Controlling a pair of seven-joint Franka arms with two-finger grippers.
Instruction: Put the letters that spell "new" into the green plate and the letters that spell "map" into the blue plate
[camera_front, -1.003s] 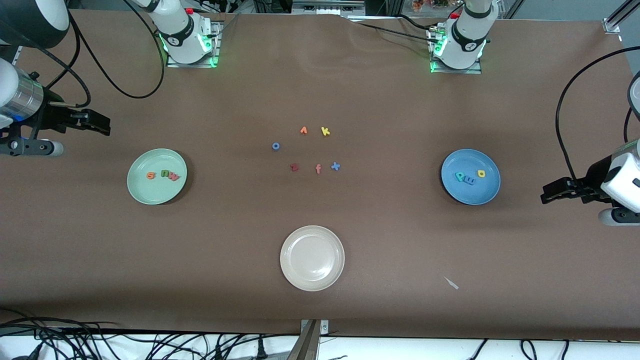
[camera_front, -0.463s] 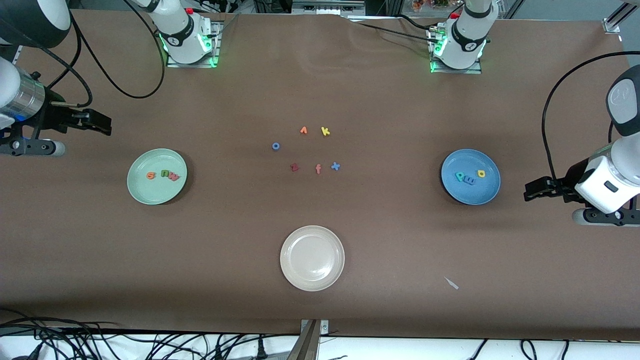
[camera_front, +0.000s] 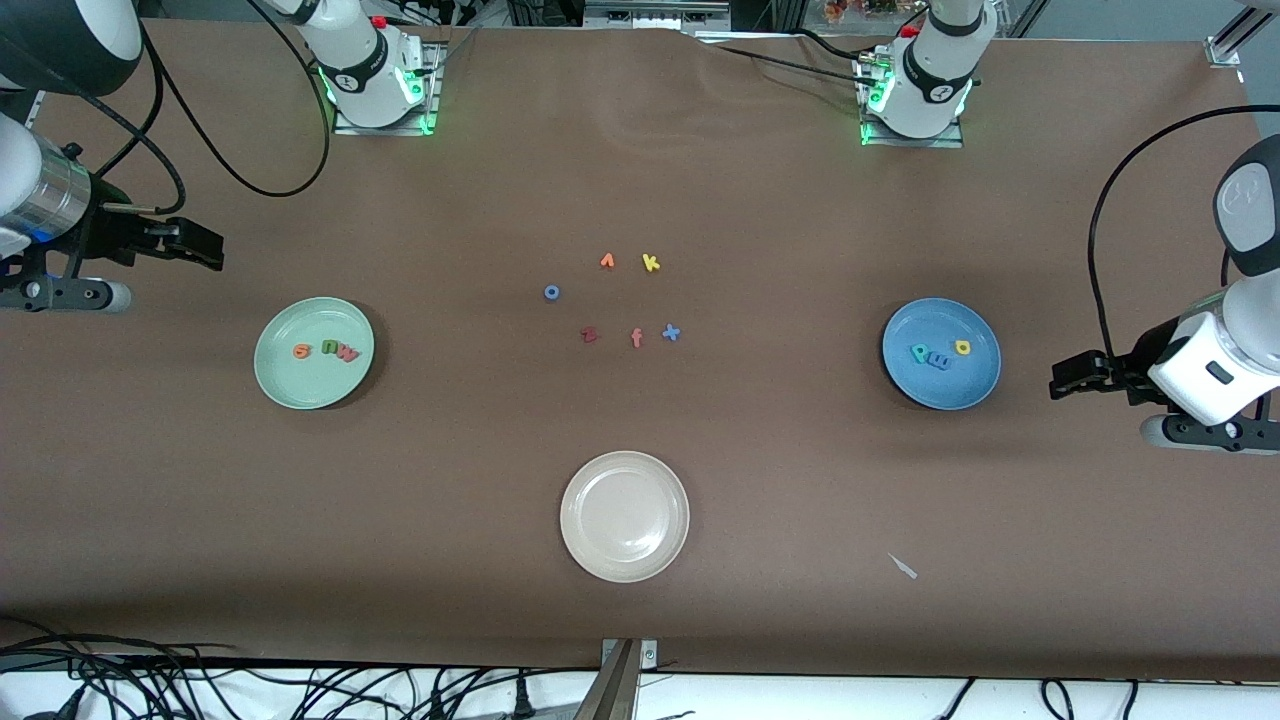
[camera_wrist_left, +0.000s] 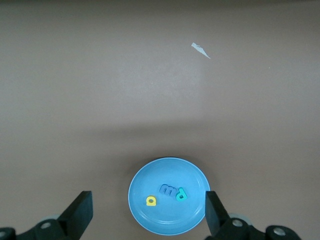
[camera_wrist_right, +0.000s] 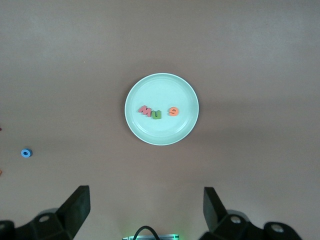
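A: The letters that spell "new" (camera_front: 325, 350) lie in the green plate (camera_front: 283, 378); the letters that spell "map" (camera_front: 938, 353) lie in the blue plate (camera_front: 925, 388). The cream plate (camera_front: 625, 560), nearest the front camera, holds nothing.

B: Handling properties?

A: Judged as light, soft foam: low grip force, take each letter across its flat edges. Risk: a piece may cling to a pad or tip over.

B: Farther up the table?

A: Loose letters (camera_front: 615, 300) sit mid-table, between the plates and the arm bases.

B: Grippers?

A: Left gripper (camera_front: 1070, 377) hovers beside the blue plate, jaws spread, empty. Right gripper (camera_front: 195, 245) hovers near the green plate, jaws spread, empty.
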